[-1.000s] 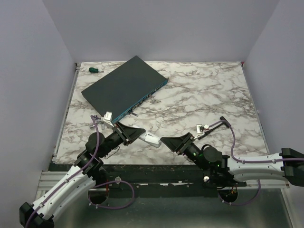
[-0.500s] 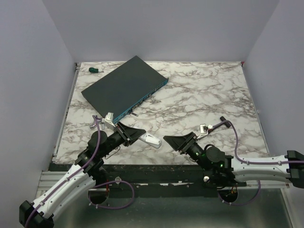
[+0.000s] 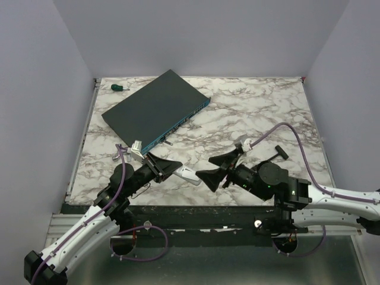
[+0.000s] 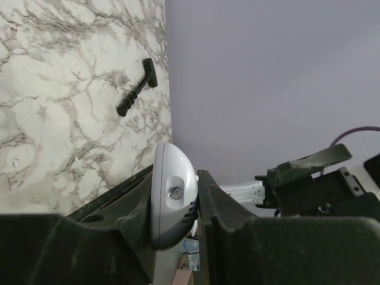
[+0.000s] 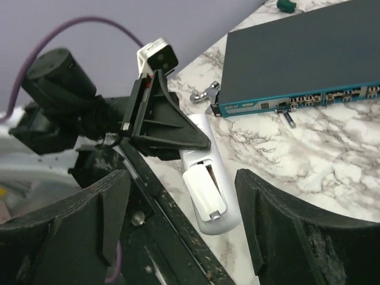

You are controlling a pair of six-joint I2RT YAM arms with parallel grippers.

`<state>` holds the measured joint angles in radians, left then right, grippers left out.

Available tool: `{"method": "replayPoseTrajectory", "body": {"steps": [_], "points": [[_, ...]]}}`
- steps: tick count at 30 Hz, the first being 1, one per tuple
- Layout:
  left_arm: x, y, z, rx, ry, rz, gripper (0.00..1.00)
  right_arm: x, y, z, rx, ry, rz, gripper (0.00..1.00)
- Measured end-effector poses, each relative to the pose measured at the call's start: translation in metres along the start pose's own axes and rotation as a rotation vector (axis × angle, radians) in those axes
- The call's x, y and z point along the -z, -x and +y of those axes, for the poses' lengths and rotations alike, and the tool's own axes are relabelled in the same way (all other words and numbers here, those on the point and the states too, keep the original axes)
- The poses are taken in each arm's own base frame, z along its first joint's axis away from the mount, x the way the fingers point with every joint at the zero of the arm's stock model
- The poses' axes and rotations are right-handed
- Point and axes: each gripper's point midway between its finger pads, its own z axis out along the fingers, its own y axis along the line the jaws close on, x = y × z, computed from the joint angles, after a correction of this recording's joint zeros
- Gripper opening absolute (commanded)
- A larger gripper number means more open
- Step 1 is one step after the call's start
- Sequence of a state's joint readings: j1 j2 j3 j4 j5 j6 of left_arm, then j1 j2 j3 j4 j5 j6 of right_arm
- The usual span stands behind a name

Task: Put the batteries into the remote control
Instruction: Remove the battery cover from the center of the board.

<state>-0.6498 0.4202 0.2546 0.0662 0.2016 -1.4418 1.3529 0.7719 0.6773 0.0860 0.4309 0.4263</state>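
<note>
The remote control [image 3: 189,174] is a slim white handset held out over the table's near edge, with my left gripper [image 3: 171,168] shut on one end of it. The left wrist view shows its rounded end [image 4: 174,199] pinched between the two black fingers [image 4: 231,219]. In the right wrist view the remote's back [image 5: 208,193] faces up, with its white battery cover sitting slightly askew. My right gripper [image 3: 203,178] is open right next to the remote's free end, and its fingers [image 5: 279,228] stand wide on either side of the remote without touching it. No batteries are in view.
A large flat dark network box [image 3: 155,113] lies at the back left, with a green-handled screwdriver [image 3: 119,88] behind it. A small black T-shaped tool [image 4: 136,95] lies on the marble at the right. A small metal piece [image 5: 205,92] and a short bit [image 5: 288,119] lie by the box's front.
My right gripper has turned and risen by the remote's free end, and its jaws have opened wider. The left gripper and the remote have stayed put.
</note>
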Motion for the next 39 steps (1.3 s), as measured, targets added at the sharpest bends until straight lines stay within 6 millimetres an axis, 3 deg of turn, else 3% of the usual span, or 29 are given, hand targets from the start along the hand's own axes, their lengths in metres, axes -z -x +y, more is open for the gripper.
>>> {"method": "replayPoseTrajectory", "body": {"steps": [4,8,12,20,30,39], "points": [[0.000,0.000,0.000,0.001,0.000,0.000,0.00,-0.017,-0.011,0.018,0.202,0.062,0.143,0.83],[0.000,0.000,0.001,0.003,0.003,0.002,0.00,-0.035,-0.058,0.012,0.378,0.061,0.342,0.83],[0.000,-0.002,0.000,0.004,0.002,0.010,0.00,-0.033,-0.089,-0.003,0.488,0.063,0.469,0.83],[0.001,-0.003,-0.001,0.003,-0.004,0.018,0.00,-0.030,-0.080,-0.003,0.565,0.085,0.463,0.80],[0.001,-0.003,-0.003,0.001,-0.012,0.017,0.00,-0.028,-0.079,-0.006,0.597,0.088,0.469,0.69],[0.002,-0.003,-0.005,0.000,-0.021,0.016,0.00,-0.030,-0.079,-0.009,0.605,0.072,0.466,0.66]]}}
